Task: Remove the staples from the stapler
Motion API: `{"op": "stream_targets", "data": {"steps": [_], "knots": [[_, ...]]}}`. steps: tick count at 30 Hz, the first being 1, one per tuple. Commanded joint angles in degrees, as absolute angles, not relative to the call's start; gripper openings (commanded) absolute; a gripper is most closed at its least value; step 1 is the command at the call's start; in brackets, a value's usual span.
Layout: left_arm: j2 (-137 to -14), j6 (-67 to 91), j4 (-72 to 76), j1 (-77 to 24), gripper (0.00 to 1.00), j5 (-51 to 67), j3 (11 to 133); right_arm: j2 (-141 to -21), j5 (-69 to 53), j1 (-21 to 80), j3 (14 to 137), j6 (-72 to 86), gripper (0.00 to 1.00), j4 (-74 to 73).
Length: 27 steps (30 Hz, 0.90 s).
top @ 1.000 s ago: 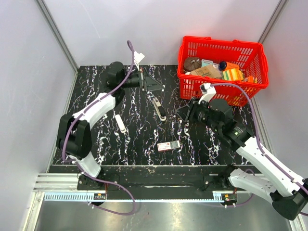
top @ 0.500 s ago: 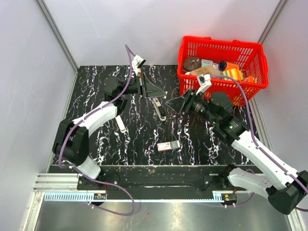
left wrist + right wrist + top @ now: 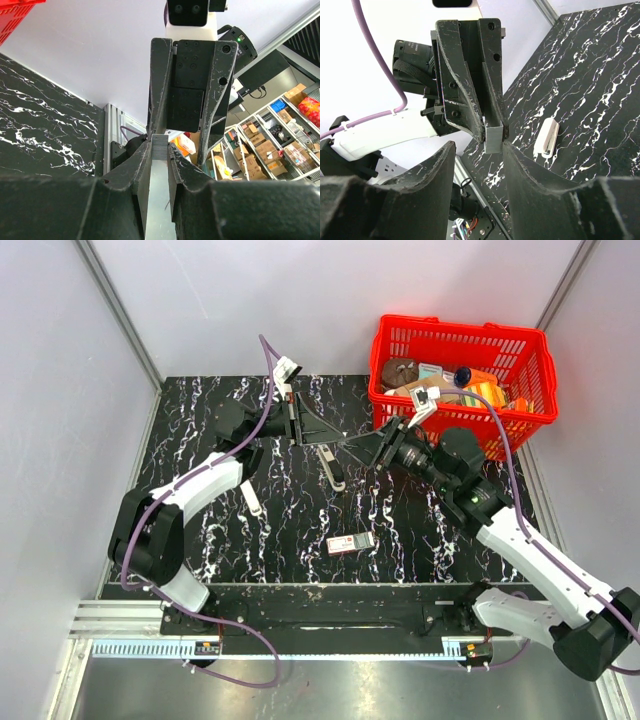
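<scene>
Silvery staple strip (image 3: 493, 139), pinched by left tool (image 3: 159, 150), awaits handover; spread right tool (image 3: 479, 148) should close around it.

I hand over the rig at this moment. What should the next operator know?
Left end effector: shut on a grey metal strip, seemingly the staples, held above the table.
Right end effector: open, its jaws on either side of the strip's free end, not gripping it.
Stapler: lies on the table near both end effectors, touched by neither.
Done: the strip appears to be out of the stapler.
Left: probably to pass or set down the strip; whether more staples remain inside cannot be seen.
</scene>
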<state>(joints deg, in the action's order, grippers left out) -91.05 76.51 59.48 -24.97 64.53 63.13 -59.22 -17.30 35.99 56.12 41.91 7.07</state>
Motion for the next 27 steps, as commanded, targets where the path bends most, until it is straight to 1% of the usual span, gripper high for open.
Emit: {"op": "stream_targets", "data": {"steps": [1,13,20,27], "knots": [[-88.16,75.24,60.47,-25.22,0.22,65.48,63.28,-59.76,-18.81,35.6,56.51,43.07,0.48,11.07],[-87.71,74.36,58.89,-25.22,0.23,65.39,63.37,-59.85,-18.99,35.51,54.58,43.51,0.37,12.04],[-87.54,73.83,58.01,-25.4,0.23,65.57,63.28,-60.47,-19.33,35.42,54.67,43.94,0.32,13.53],[-87.01,73.65,57.48,-25.58,0.26,65.74,63.11,-61.43,-19.78,35.42,54.49,44.47,0.25,15.11]]}}
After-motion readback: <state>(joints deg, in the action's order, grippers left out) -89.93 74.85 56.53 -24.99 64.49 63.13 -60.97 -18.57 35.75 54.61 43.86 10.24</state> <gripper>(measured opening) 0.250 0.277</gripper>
